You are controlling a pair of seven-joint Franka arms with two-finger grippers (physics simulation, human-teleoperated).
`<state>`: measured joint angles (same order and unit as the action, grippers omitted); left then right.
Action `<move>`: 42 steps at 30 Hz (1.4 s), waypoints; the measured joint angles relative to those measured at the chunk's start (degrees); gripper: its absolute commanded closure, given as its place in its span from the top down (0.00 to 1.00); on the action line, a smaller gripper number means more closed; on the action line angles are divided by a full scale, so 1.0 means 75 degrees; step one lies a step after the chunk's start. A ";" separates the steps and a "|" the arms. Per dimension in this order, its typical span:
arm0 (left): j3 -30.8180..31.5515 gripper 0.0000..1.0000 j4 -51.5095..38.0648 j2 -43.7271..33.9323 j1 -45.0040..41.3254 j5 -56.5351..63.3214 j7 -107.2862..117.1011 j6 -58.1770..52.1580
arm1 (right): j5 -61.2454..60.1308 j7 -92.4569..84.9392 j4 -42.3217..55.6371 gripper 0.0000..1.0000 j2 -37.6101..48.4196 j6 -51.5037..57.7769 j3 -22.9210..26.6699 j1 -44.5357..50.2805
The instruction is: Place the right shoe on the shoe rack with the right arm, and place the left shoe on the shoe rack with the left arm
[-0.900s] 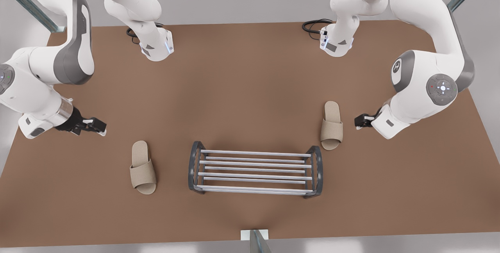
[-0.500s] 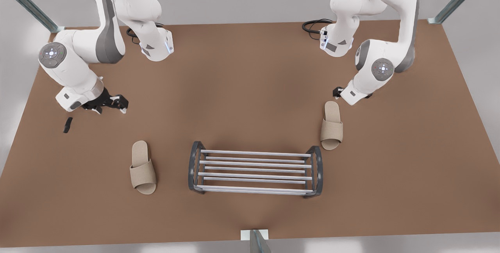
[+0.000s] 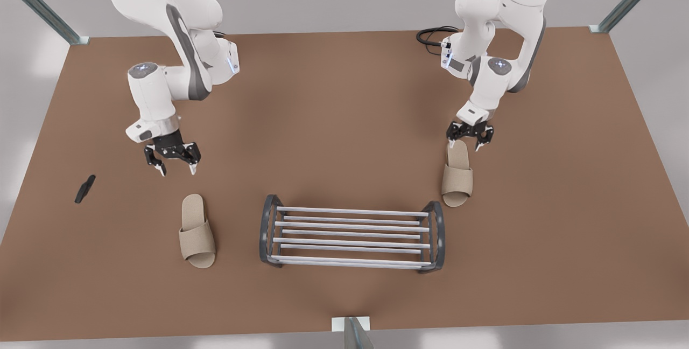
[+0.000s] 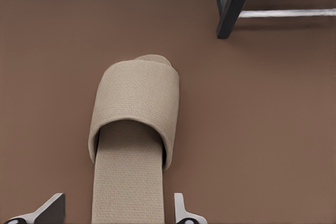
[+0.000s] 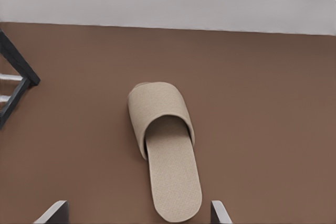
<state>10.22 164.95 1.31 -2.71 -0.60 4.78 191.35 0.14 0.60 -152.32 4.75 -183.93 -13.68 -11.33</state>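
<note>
Two beige slippers lie on the brown table, one at each end of the shoe rack (image 3: 352,237). The left shoe (image 3: 457,176) is on the front view's right. My left gripper (image 3: 464,145) hangs open at its heel, and in the left wrist view its fingertips (image 4: 181,212) straddle the sole of that shoe (image 4: 134,129). The right shoe (image 3: 197,231) is on the front view's left. My right gripper (image 3: 178,171) is open above the table, short of its heel. The right wrist view has this shoe (image 5: 165,145) ahead of the gripper (image 5: 137,213).
A small black piece (image 3: 84,188) lies on the table near the front view's left edge. Black cables (image 3: 430,35) lie by the arm bases. The rack's dark end frame (image 4: 233,3) stands beyond the left shoe, and its other end (image 5: 13,85) is beside the right shoe.
Both arms swung inward and their grippers turned to point down. The left gripper came to the left shoe's heel. The right gripper moved toward the right shoe. The black piece appeared and shifted.
</note>
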 measured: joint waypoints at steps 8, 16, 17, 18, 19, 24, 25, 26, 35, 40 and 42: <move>-0.0045 1.00 -0.0367 0.0765 0.0776 0.0038 -0.0100 0.0883 | 0.0405 -0.0007 0.0627 1.00 -0.1361 -0.1686 0.0013 -0.0359; -0.0051 1.00 -0.0861 0.1370 0.0824 0.0070 -0.0210 0.1115 | 0.1436 -0.0020 0.1749 1.00 -0.2712 -0.2141 0.0011 -0.1410; -0.0051 1.00 -0.0867 0.1456 0.0833 0.0081 -0.0228 0.1128 | 0.1529 -0.0022 0.1874 1.00 -0.2885 -0.2166 0.0011 -0.1430; -0.0051 1.00 -0.0866 0.1534 0.0839 0.0089 -0.0246 0.1139 | 0.1603 -0.0023 0.1948 1.00 -0.3018 -0.2188 0.0010 -0.1433; -0.0051 1.00 -0.0864 0.1579 0.0841 0.0096 -0.0262 0.1148 | 0.1658 -0.0024 0.1985 1.00 -0.3094 -0.2206 0.0008 -0.1436; -0.0050 1.00 -0.0962 0.1810 0.0830 0.0119 -0.0333 0.1177 | 0.1891 -0.0032 0.2243 1.00 -0.3392 -0.2263 0.0004 -0.1395; -0.0051 1.00 -0.0976 0.1837 0.0831 0.0121 -0.0345 0.1180 | 0.1964 -0.0034 0.2367 1.00 -0.3506 -0.2269 0.0007 -0.1393; -0.0051 1.00 -0.0989 0.1855 0.0831 0.0123 -0.0357 0.1183 | 0.2045 -0.0037 0.2508 1.00 -0.3637 -0.2274 0.0008 -0.1385; -0.0041 1.00 -0.1299 0.2225 0.0820 0.0133 -0.0436 0.1195 | 0.2817 -0.0058 0.3640 1.00 -0.4669 -0.2290 0.0009 -0.1736; -0.0047 1.00 -0.1390 0.2342 0.0830 0.0152 -0.0467 0.1197 | 0.3415 -0.0064 0.3843 1.00 -0.4975 -0.2292 -0.0037 -0.2176; -0.0046 1.00 -0.1436 0.2389 0.0829 0.0157 -0.0477 0.1198 | 0.3503 -0.0057 0.3779 1.00 -0.4927 -0.2292 -0.0296 -0.2304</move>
<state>9.88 154.18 19.23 3.50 0.57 1.20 200.33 26.41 0.17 -123.98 -32.20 -201.13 -15.90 -28.61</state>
